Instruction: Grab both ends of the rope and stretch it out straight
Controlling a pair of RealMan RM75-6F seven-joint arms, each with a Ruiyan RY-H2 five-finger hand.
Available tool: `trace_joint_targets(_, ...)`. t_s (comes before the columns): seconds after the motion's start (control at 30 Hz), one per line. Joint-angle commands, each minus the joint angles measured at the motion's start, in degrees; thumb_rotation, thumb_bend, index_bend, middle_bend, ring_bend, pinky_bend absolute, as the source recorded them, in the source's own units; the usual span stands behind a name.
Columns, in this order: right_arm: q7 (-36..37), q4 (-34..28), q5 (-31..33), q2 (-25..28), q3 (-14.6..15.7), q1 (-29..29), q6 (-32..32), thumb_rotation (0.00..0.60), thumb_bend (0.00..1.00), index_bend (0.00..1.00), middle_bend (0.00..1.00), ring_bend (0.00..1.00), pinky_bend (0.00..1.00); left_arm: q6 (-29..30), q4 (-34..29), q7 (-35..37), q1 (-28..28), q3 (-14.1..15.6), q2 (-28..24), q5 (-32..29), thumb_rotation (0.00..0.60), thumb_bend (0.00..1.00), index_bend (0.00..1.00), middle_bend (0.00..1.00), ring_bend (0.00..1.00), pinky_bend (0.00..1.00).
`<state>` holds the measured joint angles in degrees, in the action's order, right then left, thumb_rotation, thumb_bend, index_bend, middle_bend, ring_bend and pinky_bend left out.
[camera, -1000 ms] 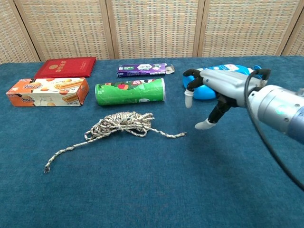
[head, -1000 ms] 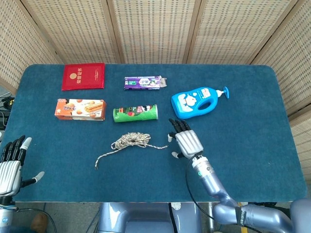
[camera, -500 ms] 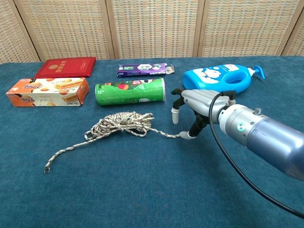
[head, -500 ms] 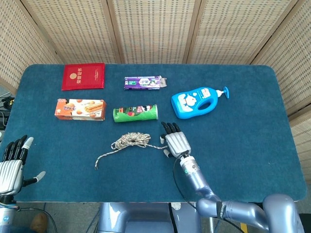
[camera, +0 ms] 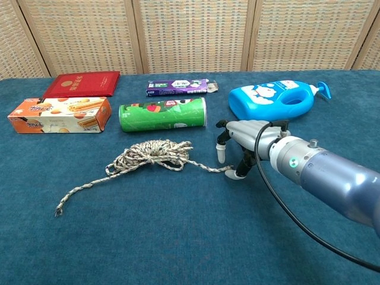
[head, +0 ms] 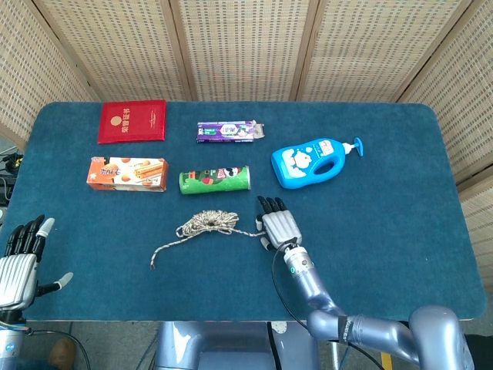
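Right hand [camera: 244,140] is hovering spread and empty at the rope's [camera: 151,153] near end; thumb is touching it—pinching low should secure it, while left hand [head: 19,258] is idling open.

No text I can actually read. Red booklet [head: 132,121] has a gold emblem plus characters, too small. Purple box [camera: 178,87], green can [camera: 162,114] and orange box [camera: 59,114] print all blurred.
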<state>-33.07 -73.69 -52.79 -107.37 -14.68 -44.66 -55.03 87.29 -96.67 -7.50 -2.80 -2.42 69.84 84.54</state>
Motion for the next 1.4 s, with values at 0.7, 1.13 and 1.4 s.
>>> trace_joint_targets(0.7,-5.0,-2.5,7.5,1.1,0.3,-2.0,0.6,0.6,0.35,0.5,0.0,0.0,0.0,-0.3,-0.1,0.5,0.0,0.1,-0.2,0.0,0.6,0.0,0.0,0.0,0.0,0.0)
trace_joint_targets(1.13,-6.1,-3.9,9.0,1.3,1.4,-2.6,-0.7,0.6,0.36,0.53,0.0,0.0,0.0,-0.3,-0.2,0.5,0.0,0.3,-0.2,0.2,0.6,0.0,0.0,0.0,0.0,0.0)
trace_joint_targets(1.4,-6.0,-2.4,9.2,0.4,1.6,-3.2,-1.0,0.6,0.36,0.54,0.0,0.0,0.0,-0.5,-0.2,0.8,-0.1,0.3,-0.4,0.2,0.6,0.0,0.0,0.0,0.0,0.0)
